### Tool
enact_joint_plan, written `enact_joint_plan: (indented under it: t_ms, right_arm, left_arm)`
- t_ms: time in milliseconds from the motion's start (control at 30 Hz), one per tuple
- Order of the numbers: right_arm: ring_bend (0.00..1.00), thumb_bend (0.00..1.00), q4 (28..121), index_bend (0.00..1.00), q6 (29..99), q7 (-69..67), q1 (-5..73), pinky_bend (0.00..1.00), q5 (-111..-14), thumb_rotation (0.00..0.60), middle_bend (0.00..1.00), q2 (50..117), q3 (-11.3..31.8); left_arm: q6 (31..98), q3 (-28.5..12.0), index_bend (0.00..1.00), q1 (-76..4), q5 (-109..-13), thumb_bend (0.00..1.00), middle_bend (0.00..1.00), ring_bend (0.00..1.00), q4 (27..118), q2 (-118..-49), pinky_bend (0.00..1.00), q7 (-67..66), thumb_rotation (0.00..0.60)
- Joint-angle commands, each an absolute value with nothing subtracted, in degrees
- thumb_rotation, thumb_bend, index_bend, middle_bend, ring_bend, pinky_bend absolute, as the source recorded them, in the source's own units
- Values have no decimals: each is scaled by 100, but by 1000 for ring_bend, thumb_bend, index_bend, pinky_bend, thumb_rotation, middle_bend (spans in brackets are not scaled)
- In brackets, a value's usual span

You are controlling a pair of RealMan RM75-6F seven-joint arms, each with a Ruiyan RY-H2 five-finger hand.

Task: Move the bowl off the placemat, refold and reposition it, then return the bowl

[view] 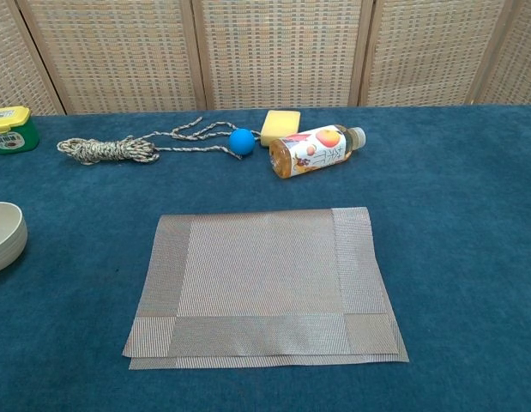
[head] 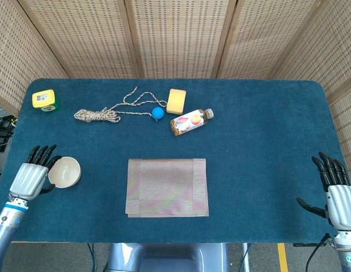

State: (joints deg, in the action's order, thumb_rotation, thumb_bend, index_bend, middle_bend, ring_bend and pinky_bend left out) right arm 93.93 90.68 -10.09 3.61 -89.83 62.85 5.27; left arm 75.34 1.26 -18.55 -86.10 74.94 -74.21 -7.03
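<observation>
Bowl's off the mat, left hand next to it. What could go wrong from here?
1. The cream bowl sits near the table's front-left corner; the left hand is against its rim and may nudge it toward the edge as it lets go.
2. The grey woven placemat lies folded with uneven layers at its front edge; spread fingers may catch only the top layer.
3. The right hand sits far from the placemat, so a two-handed refold needs a long reach.

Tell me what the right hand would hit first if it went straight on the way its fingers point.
Probably nothing: the right hand points up the table, and that strip looks free to the far edge.
</observation>
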Motion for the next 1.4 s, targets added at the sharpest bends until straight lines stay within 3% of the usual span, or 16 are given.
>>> enact_joint_plan:
  t_ms: [33, 433, 667, 867, 1400]
  right_arm:
    - [0, 130, 9396, 0, 9065, -1016, 361, 0, -8982, 600, 0, 6282, 525]
    - [0, 129, 9383, 0, 9048, -1187, 360, 0, -8941, 600, 0, 6231, 539]
    - [0, 129, 9367, 0, 9047, -1312, 358, 0, -8903, 600, 0, 6196, 562]
    - [0, 130, 9363, 0, 9059, -1377, 351, 0, -8901, 600, 0, 6175, 569]
    - [0, 129, 9363, 0, 9066, -1482, 346, 0, -8896, 600, 0, 6148, 578]
  left_arm:
    - [7724, 160, 192, -1880, -8976, 153, 0, 0, 8035, -7219, 0, -753, 600]
    - [7028, 248, 273, -2221, -9215, 154, 0, 0, 9044, -7680, 0, -1973, 600]
    - [6754, 198, 348, -2287, -8999, 156, 0, 0, 8948, -8260, 0, -2415, 600]
    - [6631, 269, 333, -2305, -8988, 158, 0, 0, 8779, -8785, 0, -2739, 600]
    - [6451, 380, 329, -2339, -8960, 172, 0, 0, 8569, -9253, 0, -3095, 600]
